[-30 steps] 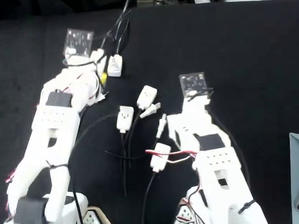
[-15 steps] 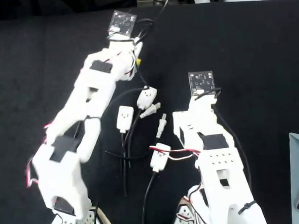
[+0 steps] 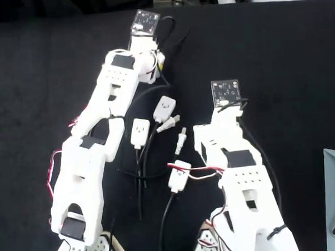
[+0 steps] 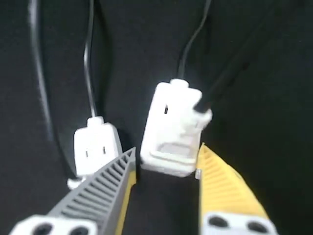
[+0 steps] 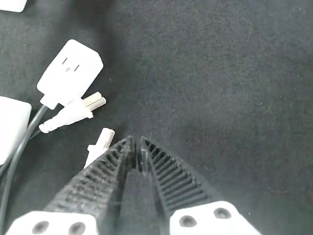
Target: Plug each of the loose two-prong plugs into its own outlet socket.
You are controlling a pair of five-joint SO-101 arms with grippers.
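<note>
Far up the black tabletop (image 3: 298,70), found the left tool (image 4: 166,155) opening around a white outlet socket (image 4: 170,122), a grey finger (image 4: 105,183) and a yellow finger (image 4: 222,183) either side of the block's near end. Noted a thin black cord (image 4: 188,54) leaving the block's far end and a thicker dark cord crossing beside it, too blurred to trace. Could not judge the block as resting on the tabletop or raised off it. Saw a neighbouring socket (image 4: 95,149) lying flat just past the grey finger, slots facing up.

From overhead, located the left arm (image 3: 101,139) stretched to the far middle of the tabletop and the right arm (image 3: 236,172) nearer the front. Counted three white sockets lying between the arms: an upper socket (image 3: 165,108), a middle socket (image 3: 140,132) and a lower socket (image 3: 179,176), each on a black cord.

Found the right tool (image 5: 136,152) with dark ribbed fingers pressed together on nothing, tips just beside a loose two-prong plug (image 5: 99,142); contact not discernible. Saw a second loose plug (image 5: 73,113) lying just beside the upper socket, prongs clear of its slots.
</note>
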